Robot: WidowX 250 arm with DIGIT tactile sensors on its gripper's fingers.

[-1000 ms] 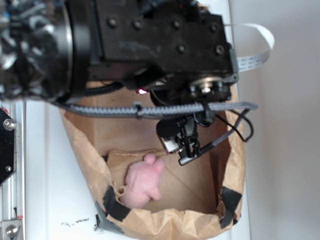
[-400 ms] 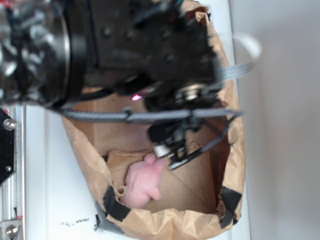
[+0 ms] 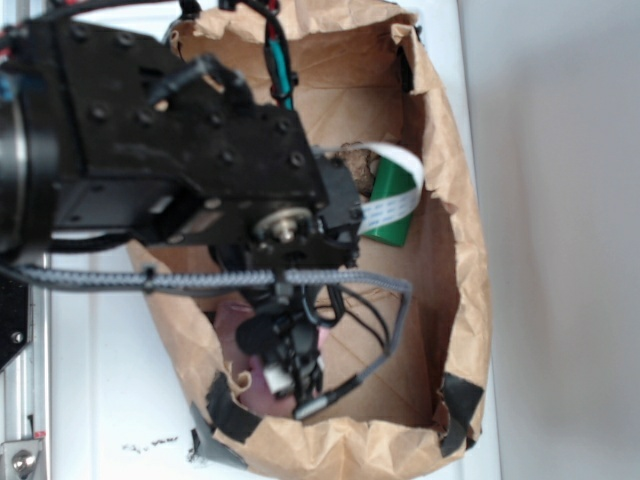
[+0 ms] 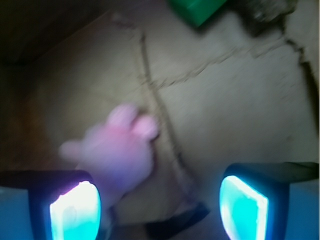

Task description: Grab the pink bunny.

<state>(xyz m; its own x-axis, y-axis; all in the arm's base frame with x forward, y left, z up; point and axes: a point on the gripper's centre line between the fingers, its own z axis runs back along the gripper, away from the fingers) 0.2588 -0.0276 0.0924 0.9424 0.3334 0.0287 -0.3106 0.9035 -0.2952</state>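
Black claw [image 3: 290, 375] at the arm's tip hangs low inside the crumpled brown paper bag [image 3: 462, 300] in the exterior view, covering most of the small pale-pink fuzzy plush bunny [image 3: 235, 335] near the bag's lower-left corner; its spread cannot be judged here. Seen from the wrist, the claw [image 4: 160, 205] stands wide apart with glowing cyan pads [image 4: 75, 212], and the blurred bunny [image 4: 117, 155] lies on the bag floor just ahead of the left-hand pad, long axis diagonal, ears toward the upper right.

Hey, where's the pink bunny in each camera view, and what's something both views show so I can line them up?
Exterior: the pink bunny lies low and left on the paper bag floor, mostly hidden behind the gripper, only a shadowed strip showing.
Wrist: the bunny sits left of centre, blurred, just above the left finger.
Shared landmark: the green block, mid-bag in the exterior view, at the top edge in the wrist view.
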